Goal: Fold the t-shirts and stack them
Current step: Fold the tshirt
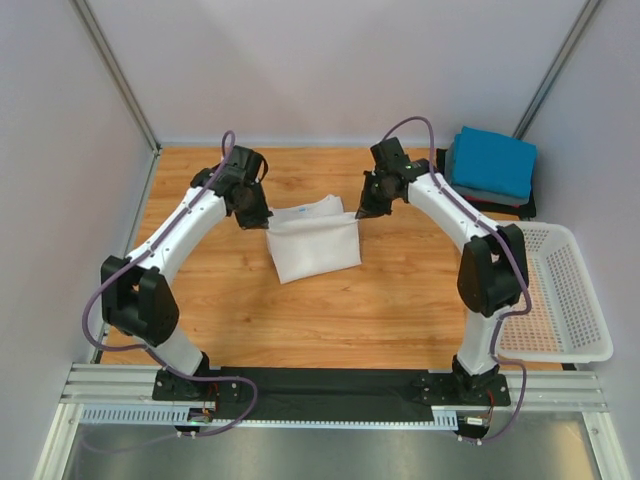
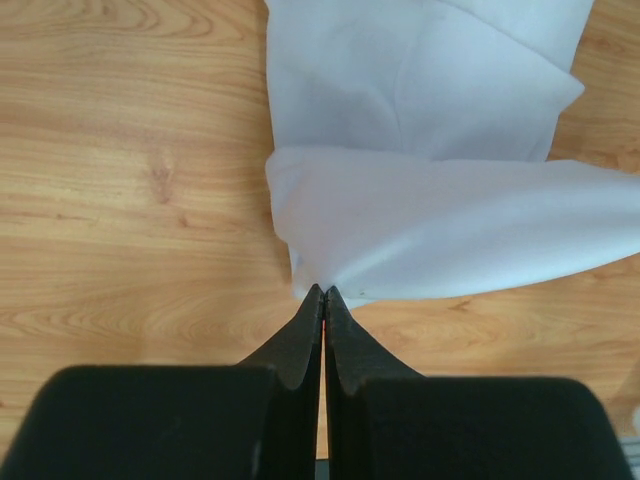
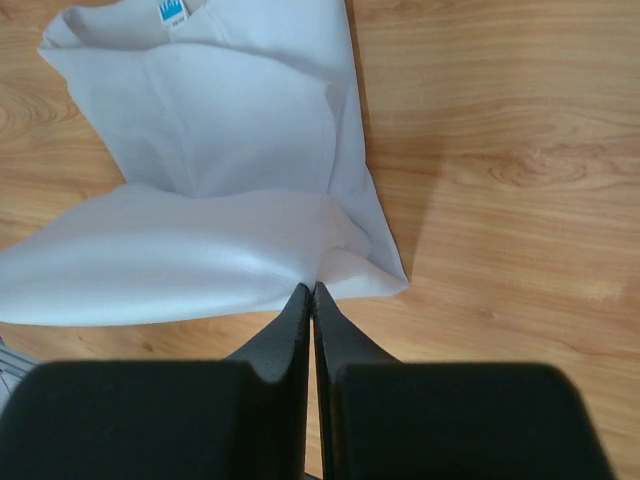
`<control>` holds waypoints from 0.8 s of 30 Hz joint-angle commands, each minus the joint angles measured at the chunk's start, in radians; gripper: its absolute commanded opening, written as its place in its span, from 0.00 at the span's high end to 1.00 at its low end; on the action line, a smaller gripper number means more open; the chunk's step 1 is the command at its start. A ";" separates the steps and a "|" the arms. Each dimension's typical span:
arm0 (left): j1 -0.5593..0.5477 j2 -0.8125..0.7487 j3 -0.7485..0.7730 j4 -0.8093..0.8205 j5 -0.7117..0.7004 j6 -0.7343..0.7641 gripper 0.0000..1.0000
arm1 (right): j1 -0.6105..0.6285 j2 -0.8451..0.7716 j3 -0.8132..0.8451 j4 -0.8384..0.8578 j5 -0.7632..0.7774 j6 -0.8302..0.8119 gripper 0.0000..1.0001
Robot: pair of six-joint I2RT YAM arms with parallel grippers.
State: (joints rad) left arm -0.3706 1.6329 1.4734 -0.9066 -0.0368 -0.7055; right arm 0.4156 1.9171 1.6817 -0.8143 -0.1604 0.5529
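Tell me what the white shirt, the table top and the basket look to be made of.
The white t-shirt looks like soft matte cloth, likely cotton: it drapes and creases. The table top is wood or wood-look laminate, with grain, knots and a slight sheen. The basket seems rigid white plastic, given its even perforated grid.

Overhead, two close wrists (sharing t-shirt (image 1: 312,240)).
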 commanded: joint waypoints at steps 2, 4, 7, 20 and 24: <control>-0.045 -0.168 -0.079 -0.023 -0.044 0.061 1.00 | -0.006 -0.168 -0.152 0.047 -0.001 0.007 1.00; -0.071 -0.217 -0.159 -0.018 -0.045 0.049 1.00 | -0.003 -0.230 -0.207 0.047 -0.001 0.016 1.00; -0.117 -0.353 -0.272 -0.012 -0.035 0.003 1.00 | 0.011 -0.337 -0.330 0.049 0.012 0.036 1.00; -0.505 -0.602 -0.530 -0.132 -0.130 -0.273 1.00 | 0.113 -0.843 -0.818 -0.045 0.079 0.169 1.00; -0.669 -0.645 -0.507 -0.216 -0.173 -0.377 1.00 | 0.156 -0.995 -0.869 -0.114 0.085 0.234 1.00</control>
State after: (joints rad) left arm -0.9569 1.0359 0.9432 -0.9852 -0.1265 -0.9775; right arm 0.5491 1.0168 0.8345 -0.8581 -0.1463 0.7216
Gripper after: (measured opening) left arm 0.006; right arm 0.007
